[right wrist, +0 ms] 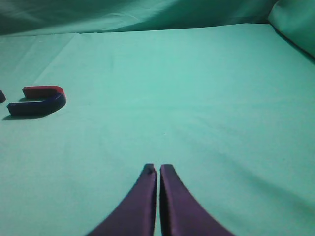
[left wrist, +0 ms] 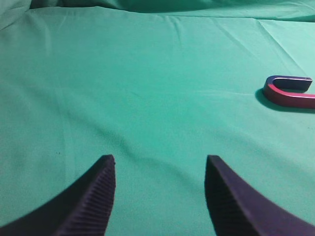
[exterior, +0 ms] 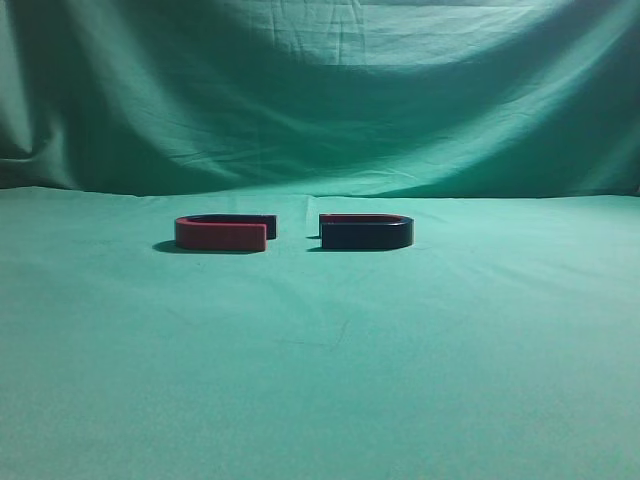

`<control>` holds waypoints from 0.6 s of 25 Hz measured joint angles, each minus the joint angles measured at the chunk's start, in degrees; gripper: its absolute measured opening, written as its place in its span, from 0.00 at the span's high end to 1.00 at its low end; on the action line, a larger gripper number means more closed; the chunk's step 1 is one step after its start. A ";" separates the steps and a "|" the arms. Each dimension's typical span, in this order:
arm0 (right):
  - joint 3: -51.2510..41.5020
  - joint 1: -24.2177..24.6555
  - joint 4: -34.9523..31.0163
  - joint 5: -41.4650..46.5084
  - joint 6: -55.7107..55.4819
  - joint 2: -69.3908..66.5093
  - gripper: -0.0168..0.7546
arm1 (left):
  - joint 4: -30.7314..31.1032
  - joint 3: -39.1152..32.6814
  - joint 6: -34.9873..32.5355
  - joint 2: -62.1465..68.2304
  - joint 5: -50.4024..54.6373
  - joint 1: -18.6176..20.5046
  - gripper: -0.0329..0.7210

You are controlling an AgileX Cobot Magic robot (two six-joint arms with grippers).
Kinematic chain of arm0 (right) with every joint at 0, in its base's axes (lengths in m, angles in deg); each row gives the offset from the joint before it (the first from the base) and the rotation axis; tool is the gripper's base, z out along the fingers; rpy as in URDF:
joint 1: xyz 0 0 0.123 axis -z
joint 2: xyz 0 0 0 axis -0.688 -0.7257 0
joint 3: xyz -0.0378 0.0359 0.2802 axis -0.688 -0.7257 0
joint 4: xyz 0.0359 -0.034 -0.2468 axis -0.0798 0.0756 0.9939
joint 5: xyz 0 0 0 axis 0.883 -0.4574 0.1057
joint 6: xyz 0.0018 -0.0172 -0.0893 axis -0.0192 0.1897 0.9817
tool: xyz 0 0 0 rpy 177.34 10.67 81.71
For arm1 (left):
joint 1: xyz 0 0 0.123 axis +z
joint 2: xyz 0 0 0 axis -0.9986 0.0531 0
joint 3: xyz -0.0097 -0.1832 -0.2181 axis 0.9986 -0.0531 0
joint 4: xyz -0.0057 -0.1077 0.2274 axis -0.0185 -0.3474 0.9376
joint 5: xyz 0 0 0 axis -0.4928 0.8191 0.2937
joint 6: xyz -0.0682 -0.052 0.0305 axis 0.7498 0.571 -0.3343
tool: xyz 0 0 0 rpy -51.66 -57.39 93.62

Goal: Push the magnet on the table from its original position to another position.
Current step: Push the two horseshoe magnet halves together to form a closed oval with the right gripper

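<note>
Two red-and-blue horseshoe magnets lie flat on the green cloth. In the exterior view the left magnet (exterior: 224,232) shows its red arm in front and opens to the right. The right magnet (exterior: 366,231) shows its dark blue arm in front and opens to the left. A gap separates their open ends. Neither gripper shows in the exterior view. The left gripper (left wrist: 160,162) is open and empty, with the left magnet (left wrist: 289,92) far off to its upper right. The right gripper (right wrist: 157,168) is shut and empty, with the right magnet (right wrist: 38,100) far to its upper left.
The green cloth (exterior: 320,380) covers the table and rises as a creased backdrop (exterior: 330,90) behind the magnets. A tip of the other magnet (right wrist: 2,96) shows at the left edge of the right wrist view.
</note>
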 joint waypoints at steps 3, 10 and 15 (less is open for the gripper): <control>0.00 0.00 0.00 0.00 0.00 0.00 0.98 | 0.00 0.00 0.00 0.00 0.00 0.00 0.46; 0.00 0.00 0.00 0.00 0.00 0.00 0.98 | 0.00 0.00 0.00 0.00 0.00 0.00 0.46; 0.00 0.00 0.00 0.00 0.00 0.00 0.98 | 0.00 0.00 0.00 0.00 0.00 0.00 0.46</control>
